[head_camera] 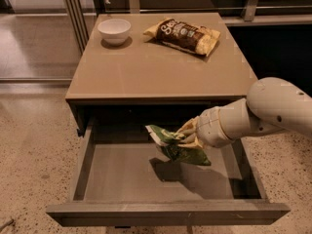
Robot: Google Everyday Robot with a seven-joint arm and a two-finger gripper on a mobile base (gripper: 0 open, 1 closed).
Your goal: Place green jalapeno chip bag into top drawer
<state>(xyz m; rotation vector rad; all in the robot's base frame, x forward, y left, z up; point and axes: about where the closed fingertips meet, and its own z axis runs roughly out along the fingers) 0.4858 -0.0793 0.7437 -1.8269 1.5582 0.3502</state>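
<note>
Task mostly done, not finished: the small crinkly green jalapeno chip bag (pixel 181 149) w/ white lettering hangs over the right-centre of the wide, shallow grey-brown top drawer (pixel 124 177), which stands pulled well out. The pale two-finger gripper (pixel 187 136) is clamped on the bag's upper edge, reaching in from the right on the white rounded arm (pixel 265 108). The bag throws a shadow on the flat grey drawer bottom just left of and below it, so it's prob. clear of the floor, though this angle doesn't settle that. Left to do, as I judge it: lower a bit, let go, pull the arm out. On the tan square table top (pixel 156 72), well apart from the action, sit a small white round bowl (pixel 114 30) at back left and a dark brown and yellow chip bag (pixel 183 33) at back right. Hidden: the exact grip spot is buried in crumpled foil, the drawer's right wall is partly behind the arm, and the arm is cut off at the right edge.
</note>
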